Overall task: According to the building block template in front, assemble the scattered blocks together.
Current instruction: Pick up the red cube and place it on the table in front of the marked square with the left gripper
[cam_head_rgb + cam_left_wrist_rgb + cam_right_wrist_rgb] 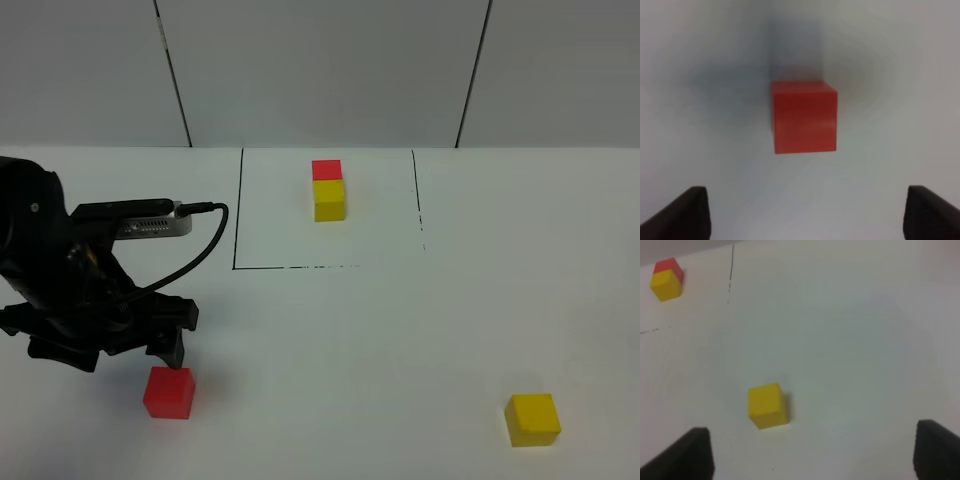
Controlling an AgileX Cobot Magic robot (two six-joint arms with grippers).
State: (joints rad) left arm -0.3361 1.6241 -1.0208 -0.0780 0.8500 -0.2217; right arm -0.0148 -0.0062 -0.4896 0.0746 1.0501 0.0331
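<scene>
Black left gripper (807,217), jaws spread wide and empty, hangs just beside the red cube (168,392) without touching it. Right gripper (810,455), likewise wide apart and empty, faces the yellow cube (532,419), which lies clear of its fingers. Both cubes rest near the front of the white table (400,330), well apart, with bare surface between them. The red-and-yellow template (328,190) stands inside the black outline (236,215) near the far wall.

The plain white worktop (400,340) bears a thin black-line square outline (237,210) enclosing a joined red-and-yellow cube pair (328,190). A matte red cube (168,392) lies front-left and a matte yellow cube (532,419) front-right, well apart.
</scene>
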